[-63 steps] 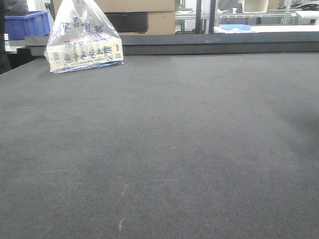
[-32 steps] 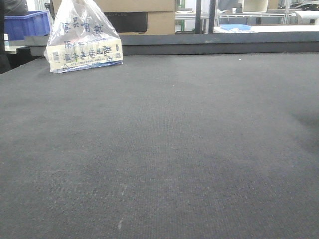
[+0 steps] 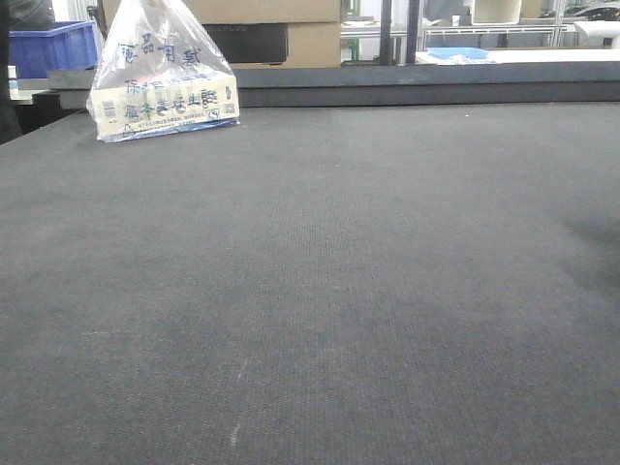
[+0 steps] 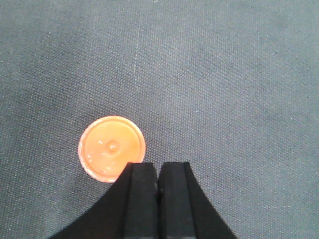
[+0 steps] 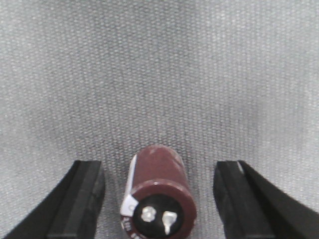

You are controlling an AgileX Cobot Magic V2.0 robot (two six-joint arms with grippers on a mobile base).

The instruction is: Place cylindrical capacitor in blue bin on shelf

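The cylindrical capacitor (image 5: 159,184) is maroon with a white stripe and a black end bearing two metal terminals. It lies on the grey mat with its terminal end toward the camera. My right gripper (image 5: 158,169) is open, one black finger (image 5: 84,194) on each side of the capacitor with a clear gap on both sides. My left gripper (image 4: 158,169) is shut with nothing between its pads, just above the mat beside a round orange cap (image 4: 110,147). The shelf and its blue bin are out of view. Neither gripper shows in the front view.
The dark grey mat (image 3: 310,291) fills the front view. A clear plastic bag holding a printed box (image 3: 162,82) stands at its far left. Beyond the mat's back edge are a blue crate (image 3: 53,46), cardboard boxes (image 3: 291,29) and metal framing (image 3: 484,29).
A faint shadow at the right edge of the mat has shifted slightly in the front view. Nothing else there has moved.
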